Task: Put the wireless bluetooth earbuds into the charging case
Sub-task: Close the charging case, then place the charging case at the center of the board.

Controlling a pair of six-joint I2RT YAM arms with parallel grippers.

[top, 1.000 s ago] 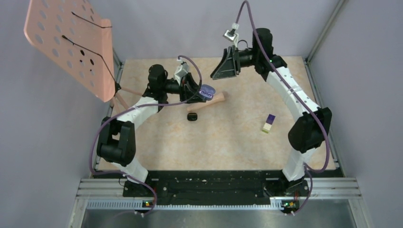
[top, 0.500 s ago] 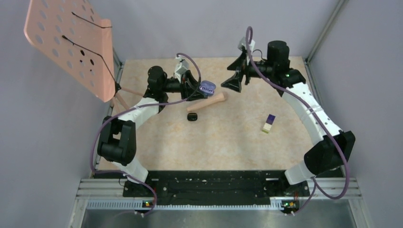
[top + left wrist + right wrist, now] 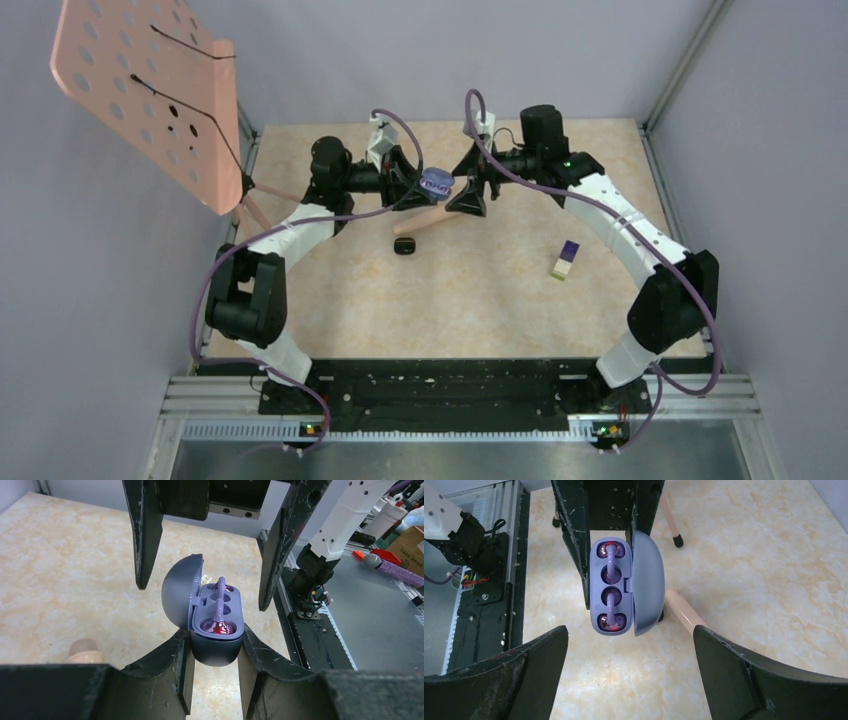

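Observation:
My left gripper (image 3: pixel 424 187) is shut on a blue-grey charging case (image 3: pixel 437 183) and holds it above the table with its lid open. In the left wrist view the case (image 3: pixel 216 647) sits between my left gripper's (image 3: pixel 215 652) fingers. Two glossy pinkish-purple earbuds (image 3: pixel 220 627) lie in the case's wells. They also show in the right wrist view (image 3: pixel 613 621). My right gripper (image 3: pixel 468 192) is open and empty, and faces the case (image 3: pixel 646 580) from close by. In its own view, my right gripper (image 3: pixel 629 635) stands wide, short of the case.
A beige cylinder (image 3: pixel 432 219) lies on the table under the case, and a small black object (image 3: pixel 404 246) lies just in front of it. A purple-and-cream block (image 3: pixel 565 260) stands to the right. A pink perforated stand (image 3: pixel 140 90) rises at the far left.
My right arm has moved down, bringing its open gripper close to the case. My left gripper has kept hold of the open case, nearly still.

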